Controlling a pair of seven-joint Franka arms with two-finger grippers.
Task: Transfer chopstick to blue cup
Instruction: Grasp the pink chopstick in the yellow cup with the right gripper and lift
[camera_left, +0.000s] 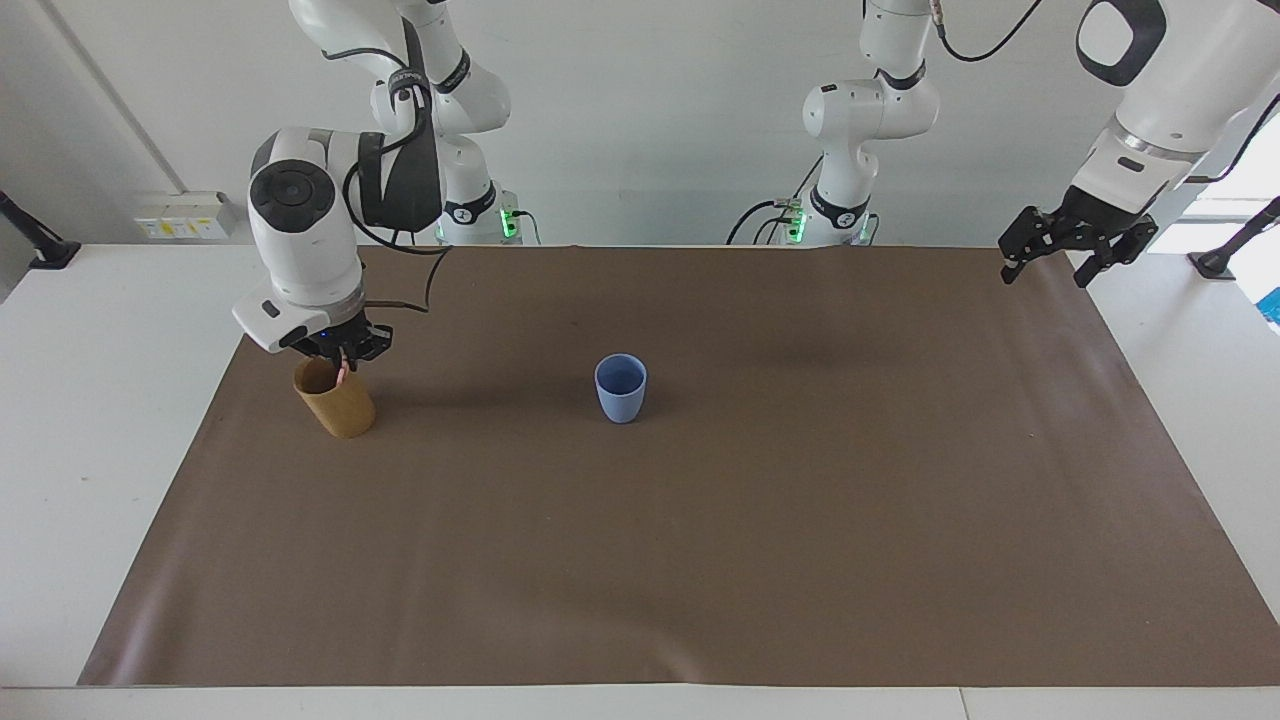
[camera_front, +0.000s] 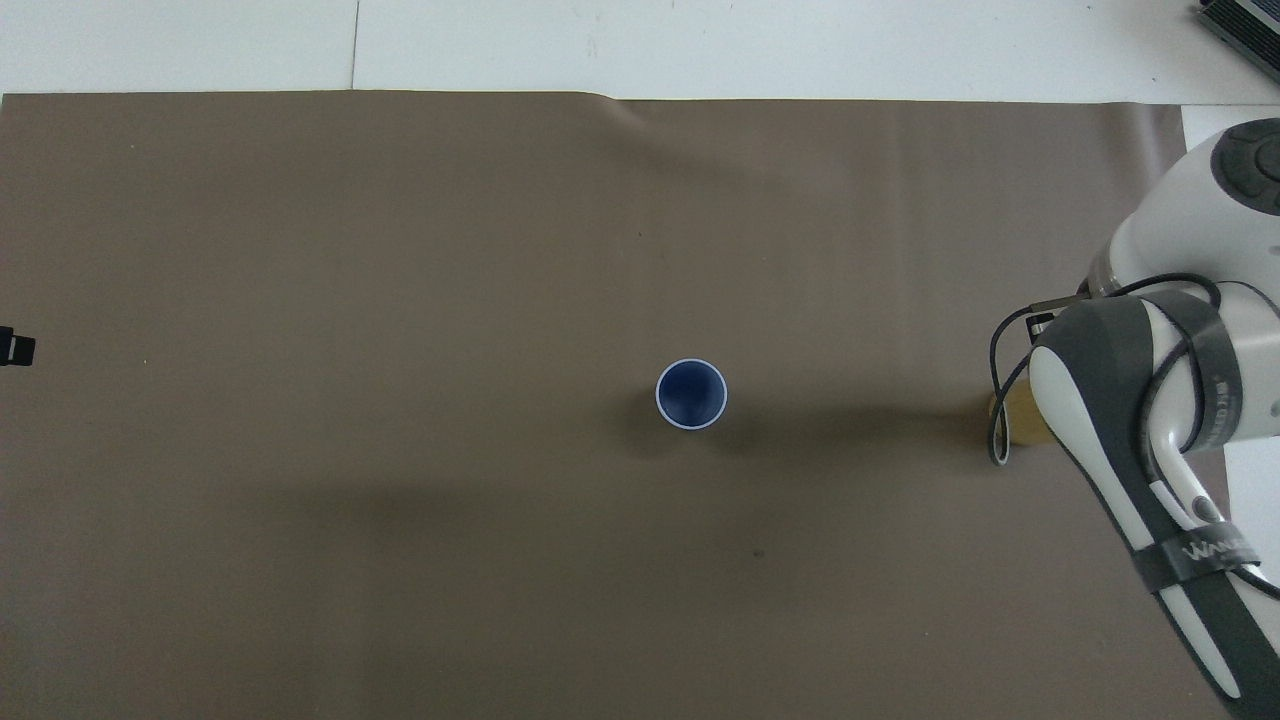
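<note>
Right gripper (camera_left: 343, 362) pinching thin pink chopstick (camera_left: 342, 377) in tan cylindrical holder (camera_left: 335, 399); matte blue cup (camera_left: 620, 388) mid-mat; left gripper (camera_left: 1077, 247) spread, moving away from the mat.

— Looking from high across the table (camera_left: 100, 400), facing the robots, taking in the whole brown mat (camera_left: 700, 550) from well back.

— Looking steeply down from above the robots' end, sharing that mat, half a turn round.
</note>
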